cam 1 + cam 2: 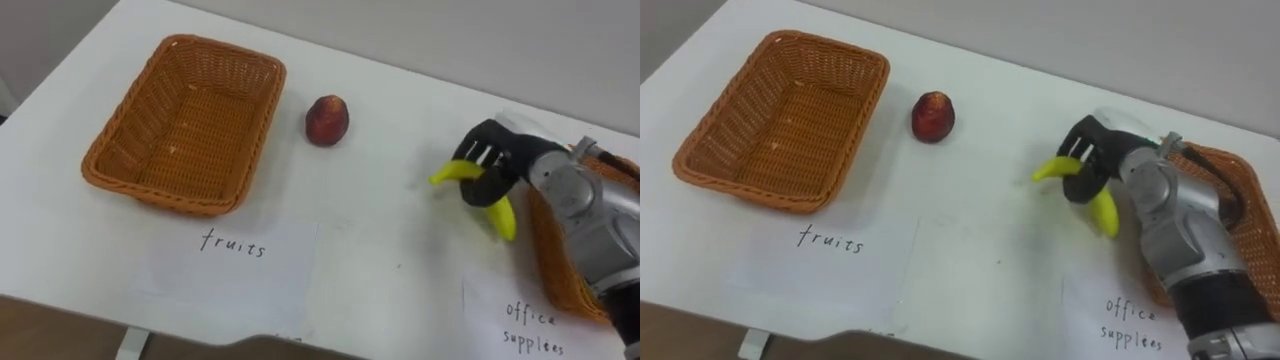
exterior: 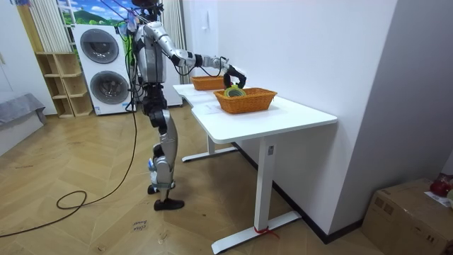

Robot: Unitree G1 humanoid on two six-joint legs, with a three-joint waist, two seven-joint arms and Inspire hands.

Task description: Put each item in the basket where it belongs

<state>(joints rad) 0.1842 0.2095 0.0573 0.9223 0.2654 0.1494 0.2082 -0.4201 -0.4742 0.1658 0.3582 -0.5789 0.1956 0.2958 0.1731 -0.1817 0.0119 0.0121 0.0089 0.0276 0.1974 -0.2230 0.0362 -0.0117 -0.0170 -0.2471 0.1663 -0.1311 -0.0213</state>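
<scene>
Nearest, at the front edge of the white table, lies a handwritten paper sheet, and just behind it stands the left wicker basket; to the basket's right, apart from its rim, a red fruit sits on the tabletop. Further right, the right hand has its fingers curled round a banana, both yellow ends sticking out of the grip; just beside it is the right basket, with a second sheet in front.

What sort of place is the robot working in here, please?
Probably a home-style room, perhaps a utility area set up for testing: stacked washing machines and open shelves stand by the wall, with a white desk on wood flooring.
</scene>
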